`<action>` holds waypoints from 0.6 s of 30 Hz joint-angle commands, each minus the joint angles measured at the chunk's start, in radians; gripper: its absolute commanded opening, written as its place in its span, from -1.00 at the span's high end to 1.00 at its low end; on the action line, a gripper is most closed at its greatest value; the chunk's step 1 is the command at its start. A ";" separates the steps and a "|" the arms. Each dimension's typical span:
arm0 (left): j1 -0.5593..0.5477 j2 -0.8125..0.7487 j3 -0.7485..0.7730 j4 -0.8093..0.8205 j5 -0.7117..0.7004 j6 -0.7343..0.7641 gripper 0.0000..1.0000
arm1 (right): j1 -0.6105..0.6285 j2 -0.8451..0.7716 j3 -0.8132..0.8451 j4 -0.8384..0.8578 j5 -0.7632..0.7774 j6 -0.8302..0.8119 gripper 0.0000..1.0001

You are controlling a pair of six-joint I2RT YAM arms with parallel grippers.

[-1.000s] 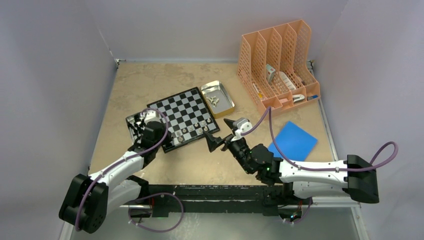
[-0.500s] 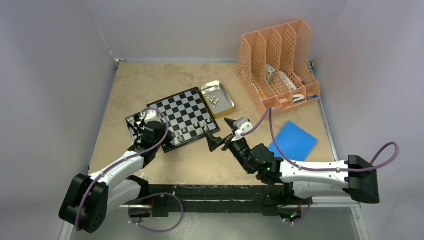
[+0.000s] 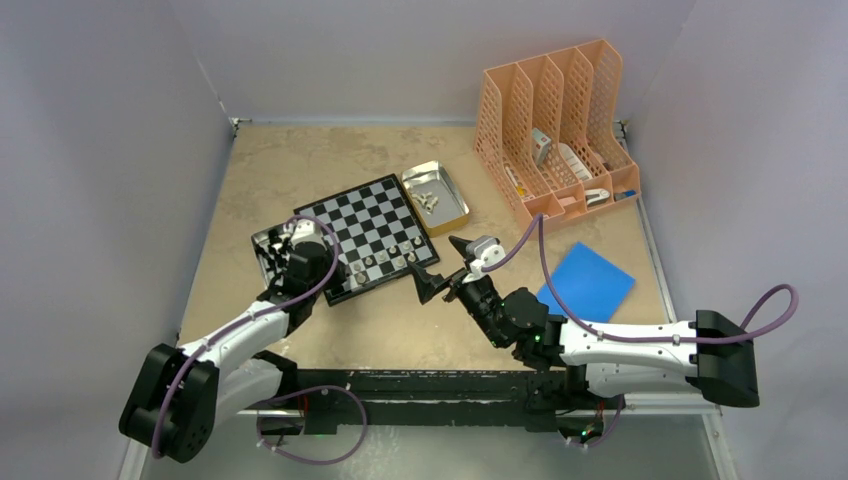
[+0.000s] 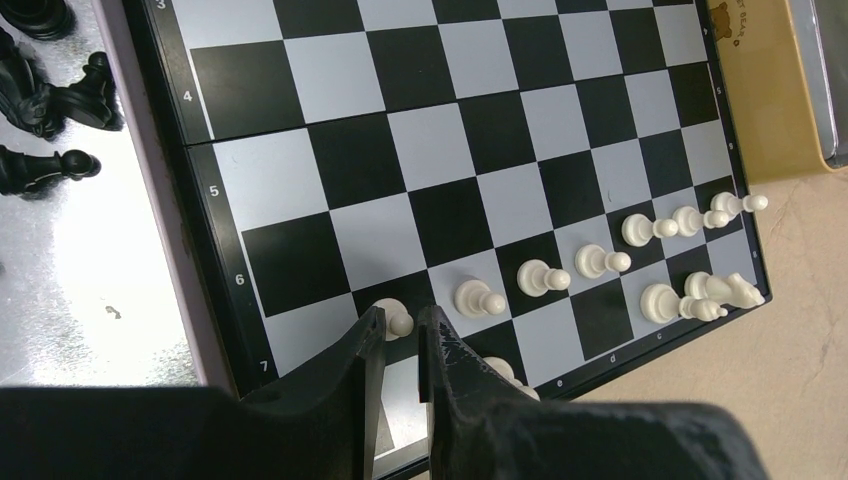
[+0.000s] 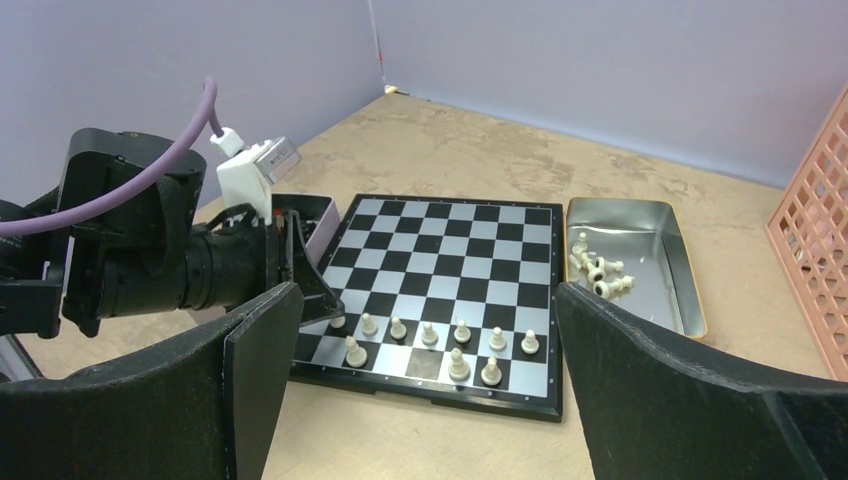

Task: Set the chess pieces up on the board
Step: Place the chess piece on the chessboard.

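Observation:
The board (image 3: 372, 225) lies at mid-table and also shows in the left wrist view (image 4: 450, 130) and the right wrist view (image 5: 450, 240). Several pale pieces (image 5: 430, 333) stand in its two near rows. My left gripper (image 4: 400, 335) is low over the board's near-left corner. Its jaws stand a narrow gap apart around a pale pawn (image 4: 392, 315) that stands on a black square, with a sliver of space at one finger. My right gripper (image 5: 425, 300) is wide open and empty, just in front of the board's near edge (image 3: 442, 265).
A metal tray (image 4: 100, 260) left of the board holds black pieces (image 4: 50, 100). A second metal tray (image 3: 452, 212) right of the board holds loose pale pieces (image 5: 595, 270). An orange file rack (image 3: 560, 130) stands at the back right. A blue sheet (image 3: 588, 280) lies near the right arm.
Almost nothing has changed. The left arm has shifted very slightly at the board's corner; the right arm is still.

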 commanded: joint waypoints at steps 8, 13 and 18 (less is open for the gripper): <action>-0.004 -0.010 -0.002 0.047 0.025 0.018 0.63 | 0.003 -0.027 0.030 0.037 0.012 -0.012 -0.98; -0.004 -0.013 -0.004 0.044 0.028 0.017 0.63 | 0.003 -0.025 0.033 0.032 0.010 -0.007 -0.98; -0.004 -0.012 -0.005 0.045 0.029 0.018 0.63 | 0.003 -0.024 0.033 0.031 0.012 -0.007 -0.98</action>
